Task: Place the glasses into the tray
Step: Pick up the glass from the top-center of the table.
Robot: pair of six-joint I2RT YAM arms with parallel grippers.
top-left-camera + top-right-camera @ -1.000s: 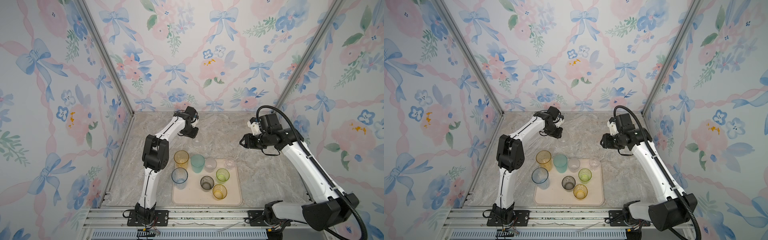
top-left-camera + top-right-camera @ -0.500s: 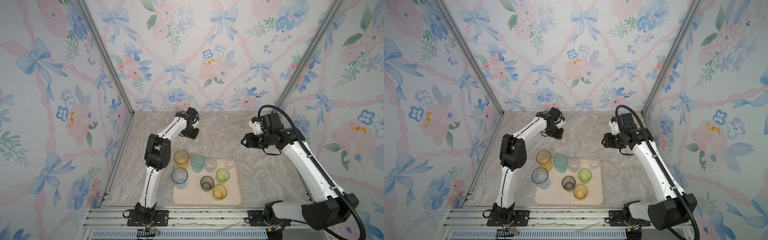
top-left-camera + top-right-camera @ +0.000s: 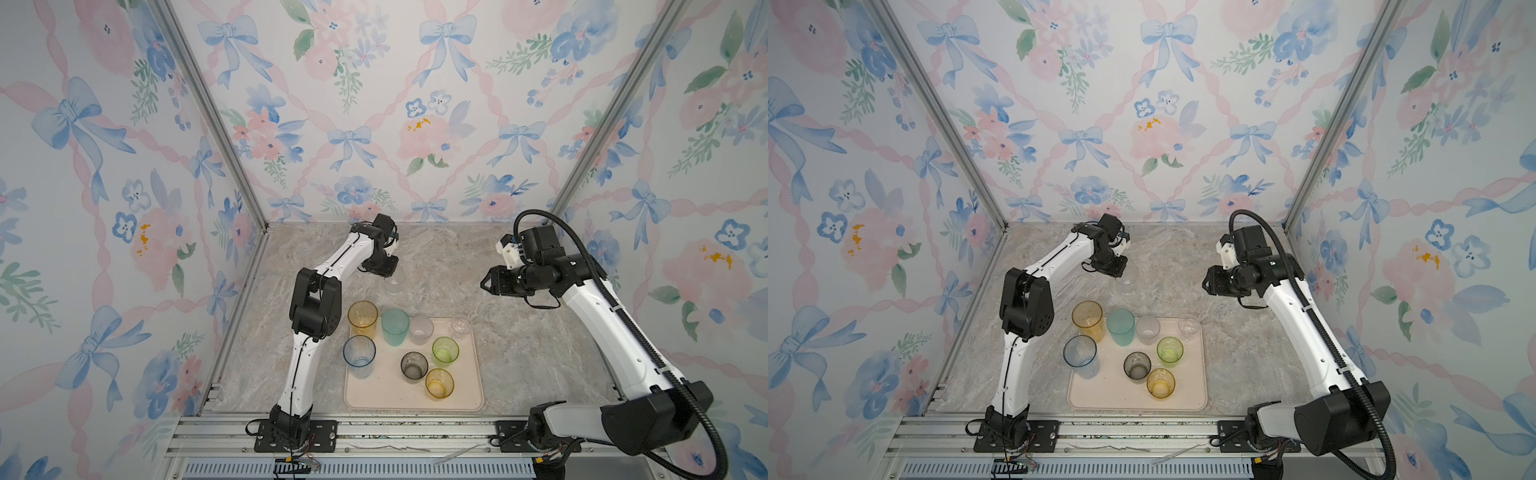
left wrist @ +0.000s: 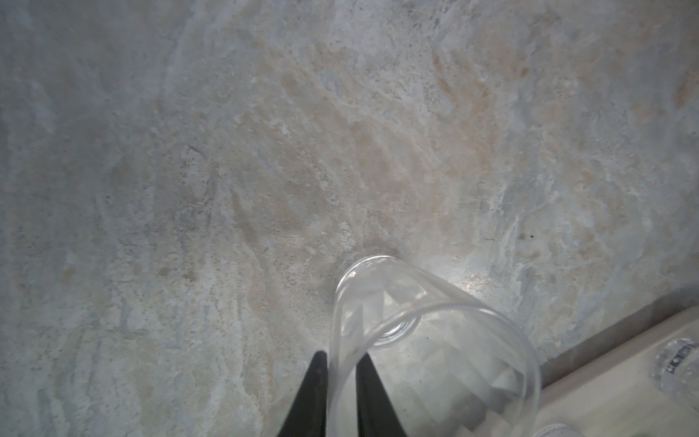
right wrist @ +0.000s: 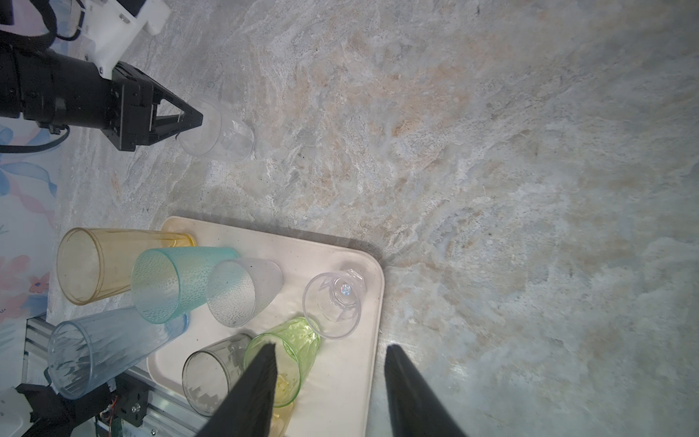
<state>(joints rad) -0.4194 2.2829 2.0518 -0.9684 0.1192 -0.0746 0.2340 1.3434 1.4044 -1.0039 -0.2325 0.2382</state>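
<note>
The last part of the job seems to be in hand: one small clear glass (image 3: 393, 286) is being picked up, and it is the only glass seen outside the tray (image 3: 374, 399). It is found over the table (image 3: 532, 357), just past the tray's far edge, nearer the corner on the left arm's side. Its thin wall is pinched by the left gripper (image 5: 193, 122), whose jaws are nearly closed, with one finger seen inside the rim and one outside. The glass is tipped a little, and whether its bottom is off the table cannot be told. The other glasses (image 3: 395, 326), eight of them, are seen standing in the tray, with the tall amber glass (image 3: 363, 318) and the pale blue glass (image 3: 359, 356) right at the tray's edge on the left arm's side. The right gripper (image 3: 487, 285) is held in the air past the tray's far corner on the right arm's side. Its jaws are about half open and nothing is held in them. Next, the clear glass should be lifted, carried over the tray's far rim and set down in a bare spot. It should probably be raised high, so that the tall glasses along the tray's far edge are not knocked. The jaws should be opened only once the bottom is flat on the tray.
</note>
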